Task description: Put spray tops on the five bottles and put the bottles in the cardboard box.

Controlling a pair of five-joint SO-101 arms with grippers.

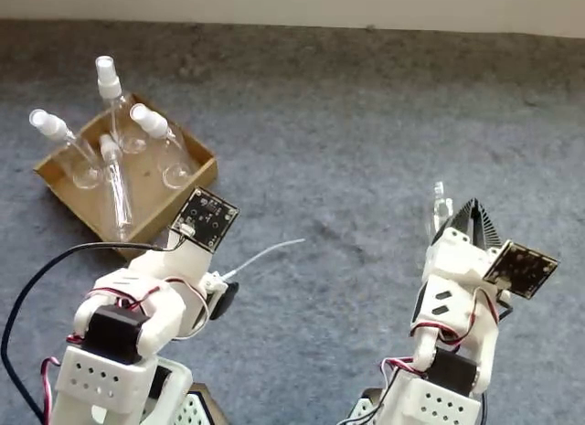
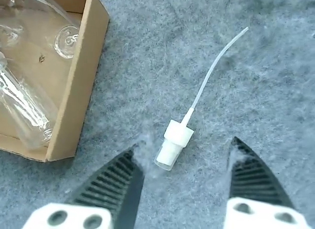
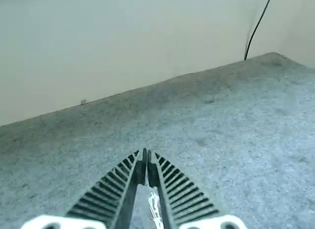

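Bottles [image 1: 117, 192], four of them, already wear white spray tops and sit inside the cardboard box [image 1: 64, 195]. Three lean upright and one lies flat along the box floor. The box rests on the grey carpet [image 1: 347, 123] at the far left.

Just right of the box, off its near corner, the last spray top [image 1: 265, 256] lies loose on the carpet, clear of the box wall. Its thin dip tube points away from the box. In your left wrist view the box wall [image 2: 83, 76] runs along one side and the spray top [image 2: 174, 143] lies flat beside it. Its white head falls in the gap of your left gripper [image 2: 184, 145] and its tube trails out beyond the fingertips. That gripper stands spread wide, one black finger [image 2: 115, 182] on either side of the head, and neither one touches it.

Farther right, well apart from the box, your right gripper [image 1: 473, 210] is empty beside the fifth bottle [image 1: 442, 210], which is clear and uncapped. The bottle shows on the side of the fingers that faces the box, with its open neck pointing away from the arm's base. In the right wrist view the right gripper [image 3: 146, 160] has its ribbed jaws drawn together, and a sliver of the clear bottle [image 3: 153, 204] shows between them.
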